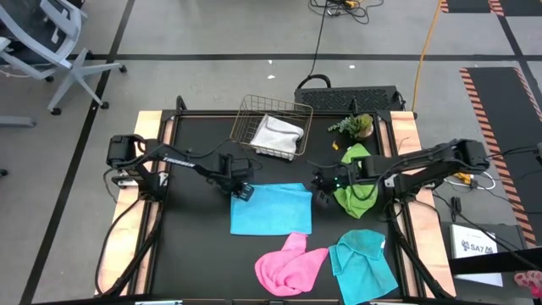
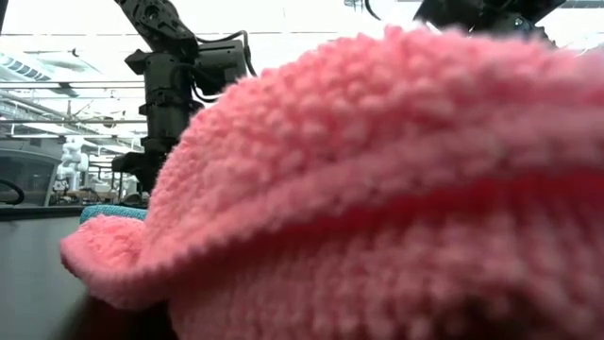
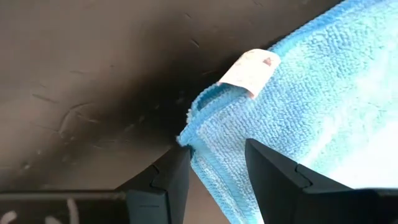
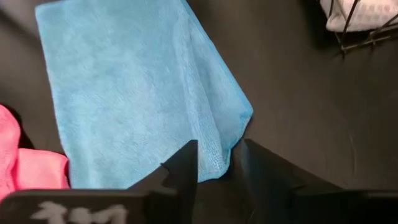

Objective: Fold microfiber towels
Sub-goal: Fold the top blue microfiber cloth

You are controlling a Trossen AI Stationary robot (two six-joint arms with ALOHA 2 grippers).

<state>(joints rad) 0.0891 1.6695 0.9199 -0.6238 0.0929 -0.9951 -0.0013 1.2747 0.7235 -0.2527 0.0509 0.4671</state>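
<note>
The pink towel point(image 2: 377, 189) fills the low view. Behind, the spread cyan towel point(image 1: 271, 208) is straddled at opposite corners by the parted left gripper point(image 3: 214, 171) and right gripper point(image 4: 219, 162); closing is judged next.

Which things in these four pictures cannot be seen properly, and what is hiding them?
- Low view: the fuzzy pink microfiber towel fills the picture and hides almost the whole table.
- High view: the lime green towel lies partly under the right gripper.
- High view: the white-grey towel sits in the copper wire basket; its fold cannot be made out.
- Left wrist view: the flat cyan-blue towel is cut off by the edge.
</note>
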